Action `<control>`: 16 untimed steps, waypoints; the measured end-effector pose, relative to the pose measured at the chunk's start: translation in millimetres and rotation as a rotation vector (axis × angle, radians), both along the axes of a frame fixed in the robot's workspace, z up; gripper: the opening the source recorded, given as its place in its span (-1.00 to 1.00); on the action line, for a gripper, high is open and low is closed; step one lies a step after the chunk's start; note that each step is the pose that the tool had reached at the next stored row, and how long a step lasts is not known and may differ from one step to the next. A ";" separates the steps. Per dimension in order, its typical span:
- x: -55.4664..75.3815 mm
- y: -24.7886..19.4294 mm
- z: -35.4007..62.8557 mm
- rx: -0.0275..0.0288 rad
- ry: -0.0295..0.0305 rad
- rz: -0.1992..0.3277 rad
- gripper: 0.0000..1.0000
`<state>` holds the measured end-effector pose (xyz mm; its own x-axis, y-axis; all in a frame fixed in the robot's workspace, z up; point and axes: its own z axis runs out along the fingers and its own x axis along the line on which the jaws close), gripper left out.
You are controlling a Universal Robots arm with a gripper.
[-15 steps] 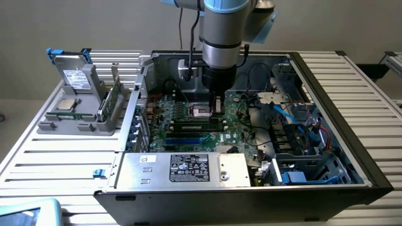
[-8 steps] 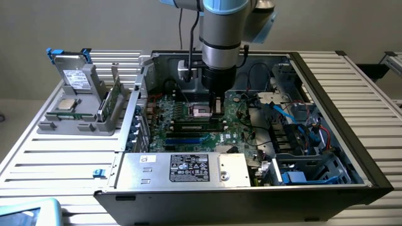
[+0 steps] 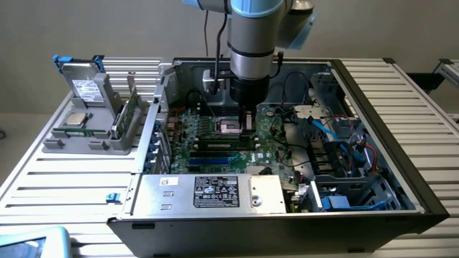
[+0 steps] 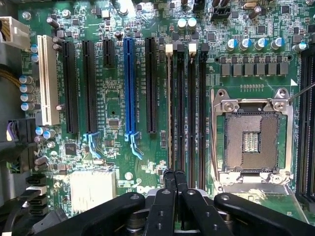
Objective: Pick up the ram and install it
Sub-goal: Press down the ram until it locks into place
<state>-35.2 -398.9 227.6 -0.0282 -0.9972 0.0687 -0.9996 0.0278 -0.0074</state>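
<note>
In the wrist view the ram [image 4: 170, 113] shows edge-on as a thin pale strip. It stands in the outermost of the black memory slots [image 4: 191, 113], beside the open CPU socket [image 4: 251, 140]. My gripper [image 4: 175, 178] hovers over one end of that strip, its black fingers [image 4: 180, 179] pressed together with no gap. I cannot tell whether they touch the ram. In the exterior view the gripper [image 3: 248, 126] reaches down into the open computer case [image 3: 401, 134], just above the memory slots [image 3: 223, 143] on the green motherboard.
A grey holder [image 3: 86, 141] at the exterior view's left carries a hard drive [image 3: 89, 88], a CPU [image 3: 75, 119] and a wider green card [image 3: 126, 115]. Cables [image 3: 337, 134] and a drive cage crowd the case's right; the power supply [image 3: 212, 192] lies along the front.
</note>
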 end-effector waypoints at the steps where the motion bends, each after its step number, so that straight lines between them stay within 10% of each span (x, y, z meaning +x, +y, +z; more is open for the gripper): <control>1: 0.0 0.0 -0.4 0.0003 -0.0007 0.000 -0.78; 12: -18.6 -0.1 9.3 0.0006 -0.0037 0.000 -0.78; 16: -33.2 -0.1 8.9 0.0006 -0.0153 0.000 -0.78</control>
